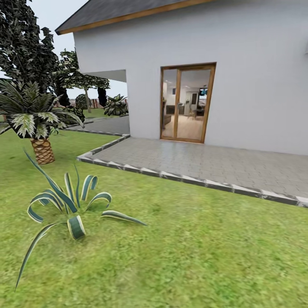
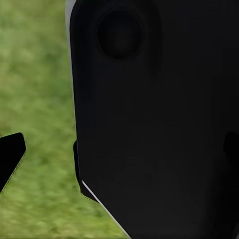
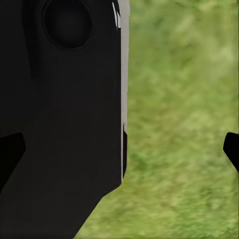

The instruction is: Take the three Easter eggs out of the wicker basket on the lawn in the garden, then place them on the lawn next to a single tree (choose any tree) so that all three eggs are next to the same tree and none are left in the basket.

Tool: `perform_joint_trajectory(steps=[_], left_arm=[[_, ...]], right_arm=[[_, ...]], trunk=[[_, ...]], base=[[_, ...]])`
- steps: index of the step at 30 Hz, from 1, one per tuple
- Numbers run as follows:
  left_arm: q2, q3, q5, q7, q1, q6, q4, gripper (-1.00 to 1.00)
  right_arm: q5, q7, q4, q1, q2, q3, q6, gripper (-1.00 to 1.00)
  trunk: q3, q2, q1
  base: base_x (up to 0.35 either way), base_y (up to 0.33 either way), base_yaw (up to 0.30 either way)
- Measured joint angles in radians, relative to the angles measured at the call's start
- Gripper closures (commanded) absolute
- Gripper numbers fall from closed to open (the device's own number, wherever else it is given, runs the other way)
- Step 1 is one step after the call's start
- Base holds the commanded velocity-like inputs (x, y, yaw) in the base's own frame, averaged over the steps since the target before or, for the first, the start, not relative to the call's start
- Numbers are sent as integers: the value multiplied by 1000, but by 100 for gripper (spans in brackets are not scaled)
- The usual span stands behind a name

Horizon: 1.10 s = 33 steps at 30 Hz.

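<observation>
Grass, the lawn (image 1: 205, 256), is right at my feet in the head view, with a spiky striped plant (image 1: 68, 209) close by, then a paved patio (image 1: 205, 162), a white house (image 1: 192, 64) and a small palm (image 1: 36, 119). No basket or eggs around here. Left wrist: my own dark body panel (image 2: 154, 124) over grass, can't tell how open those fingers are. Right wrist, same deal, holding nothing I can see. Best plan is probably to turn slowly and scan before driving anywhere.

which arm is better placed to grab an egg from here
Neither yet. No basket or eggs are in sight: the head view faces the white house, patio and a striped plant. Both wrist views look down at the lawn alike.
</observation>
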Motion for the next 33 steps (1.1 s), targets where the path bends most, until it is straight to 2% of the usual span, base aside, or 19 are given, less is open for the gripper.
perform_joint_trajectory(steps=[26,33], left_arm=[[0,-1,-1,0,0,0,0,-100],[5,0,-3,1,0,1,-1,-100]], right_arm=[[0,0,0,0,0,0,0,-100],[0,0,0,0,0,0,0,-100]], trunk=[[0,0,0],[0,0,0]], base=[[325,87,0],[226,224,0]])
